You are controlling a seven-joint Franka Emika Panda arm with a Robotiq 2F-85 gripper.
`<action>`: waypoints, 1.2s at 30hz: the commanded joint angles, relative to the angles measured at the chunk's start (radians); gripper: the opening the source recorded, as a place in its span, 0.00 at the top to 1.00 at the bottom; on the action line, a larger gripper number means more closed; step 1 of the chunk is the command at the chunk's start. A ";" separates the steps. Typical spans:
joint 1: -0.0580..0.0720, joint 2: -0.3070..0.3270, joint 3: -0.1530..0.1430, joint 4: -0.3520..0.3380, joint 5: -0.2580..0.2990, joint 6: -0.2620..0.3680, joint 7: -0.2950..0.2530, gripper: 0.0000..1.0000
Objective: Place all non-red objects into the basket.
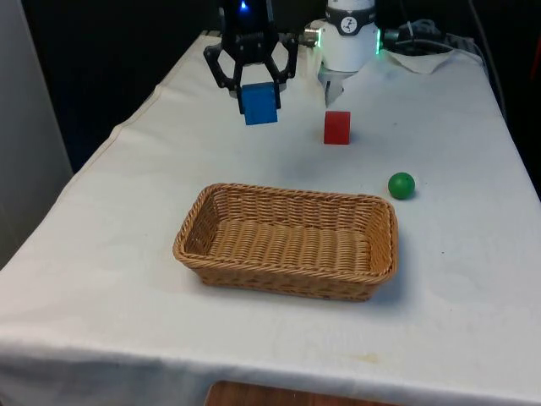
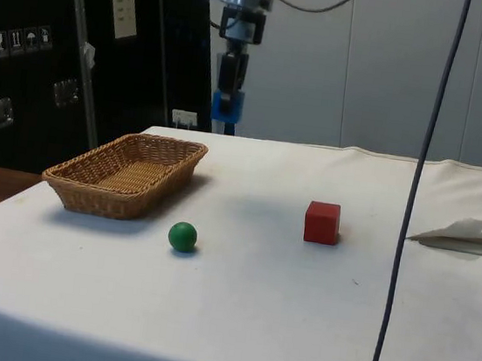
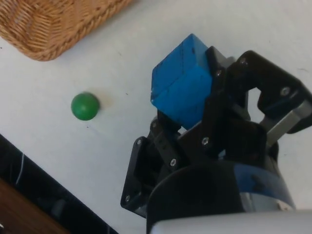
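1. Pincer (image 1: 259, 91): mine, raised well above the desk (image 1: 118, 254), its fingers closed on the blue cube (image 1: 259, 104). I judge the height is there to carry the load over the basket's rim.
2. Blue cube: a non-red item, clamped between my fingers and hanging clear of the cloth; the wrist view shows it gripped on two opposite faces, slightly tilted (image 3: 180, 90). It is beyond the basket's far rim, not yet over the opening.
3. Basket (image 1: 211, 199): wicker, rectangular, open-topped, nothing in it that I can see. It sits on the desk between me and the front edge, so the drop point looks easy to reach.
4. Green ball (image 1: 401, 185): non-red, loose on the cloth just off the basket's far corner on the front view's right. It looks likely to roll if nudged.
5. Red cube (image 1: 336, 127): on the cloth, near my pincer on the front view's right. By its colour it stays where it is.
6. Obstructions: nothing I can make out stands between the held cube and the basket.
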 commanded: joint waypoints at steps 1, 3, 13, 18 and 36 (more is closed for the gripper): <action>0.002 0.012 -0.001 0.018 -0.007 -0.012 0.015 0.98; 0.003 0.025 0.005 0.049 -0.004 -0.025 0.027 0.98; 0.000 0.096 0.024 0.165 0.015 -0.063 0.056 0.98; 0.000 0.130 0.031 0.209 0.023 -0.073 0.068 0.98; -0.012 0.295 0.060 0.383 0.084 -0.079 0.089 0.98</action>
